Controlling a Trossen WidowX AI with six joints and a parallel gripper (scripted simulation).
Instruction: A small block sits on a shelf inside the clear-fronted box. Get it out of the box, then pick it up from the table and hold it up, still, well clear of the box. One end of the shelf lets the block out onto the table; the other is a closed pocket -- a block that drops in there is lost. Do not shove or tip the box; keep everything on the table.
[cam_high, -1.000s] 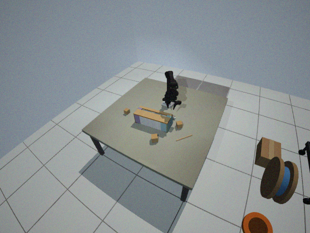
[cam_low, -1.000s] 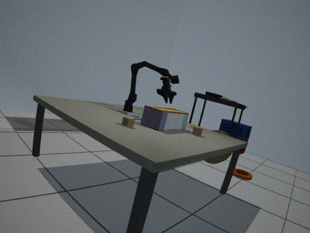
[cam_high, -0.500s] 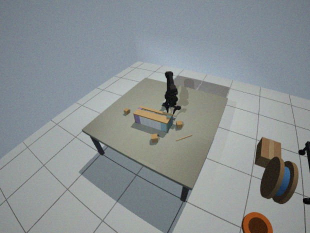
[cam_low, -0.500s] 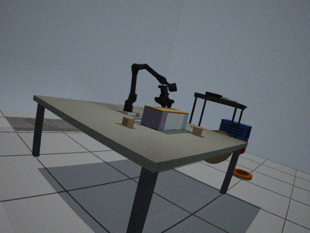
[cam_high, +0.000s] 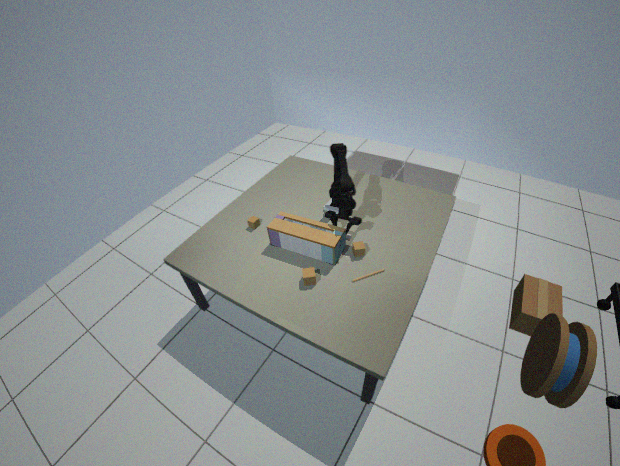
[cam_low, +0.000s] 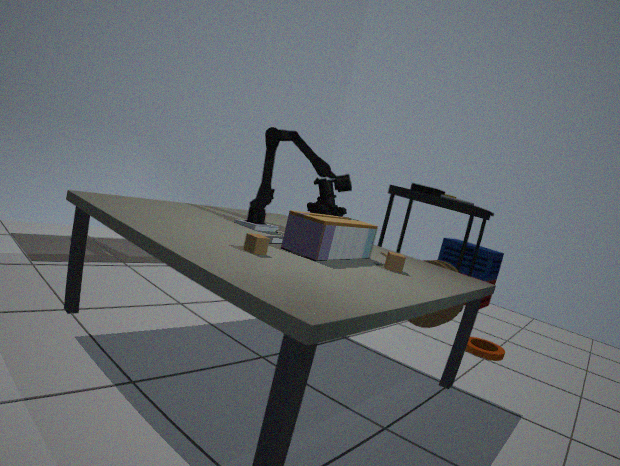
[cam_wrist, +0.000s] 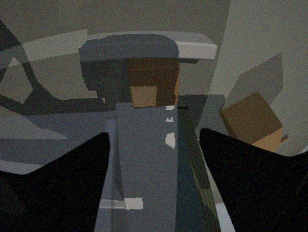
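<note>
Extraction step, judged: gripper (cam_high: 345, 223) low behind the box (cam_high: 305, 239), jaws apart and empty (block (cam_wrist: 154, 86) on the shelf ahead), next nudge toward the open end.

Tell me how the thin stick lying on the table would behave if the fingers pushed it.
The thin stick looks straight, so probably stiff. Being slender and lying flat on the table, it is likely light and would slide or pivot under an off-centre push. Whether it could roll is unclear, since its cross-section is too small to see.
</note>
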